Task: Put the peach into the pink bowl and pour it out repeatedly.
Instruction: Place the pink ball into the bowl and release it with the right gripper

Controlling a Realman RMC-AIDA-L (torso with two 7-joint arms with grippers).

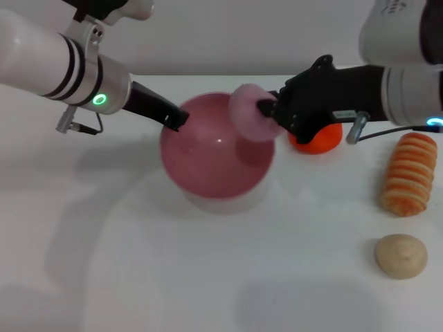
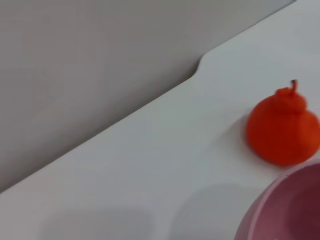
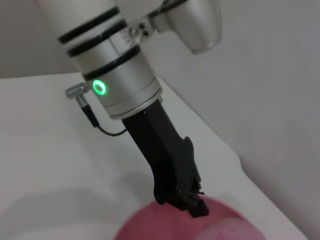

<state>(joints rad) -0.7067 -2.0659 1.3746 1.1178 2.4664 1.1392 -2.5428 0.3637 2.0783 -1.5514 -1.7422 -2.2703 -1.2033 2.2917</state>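
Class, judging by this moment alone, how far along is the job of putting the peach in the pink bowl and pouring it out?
Done: the right gripper has the peach lifted off the table, and the left gripper holds the pink bowl by its rim.
In hand: the peach hangs over the bowl's right rim, not yet released.
Left: dropping it in, then tipping the bowl to pour it out, and repeating.

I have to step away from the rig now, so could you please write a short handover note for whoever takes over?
Left gripper: shut on the pink bowl, clamping its rim on the robot's left side.
Right gripper: shut on the peach, held above the bowl's right rim.
The bowl is held up over the white table, nothing in it.
Done: peach picked up and brought over the bowl.
Left: release the peach into the bowl, then tip it out and repeat.
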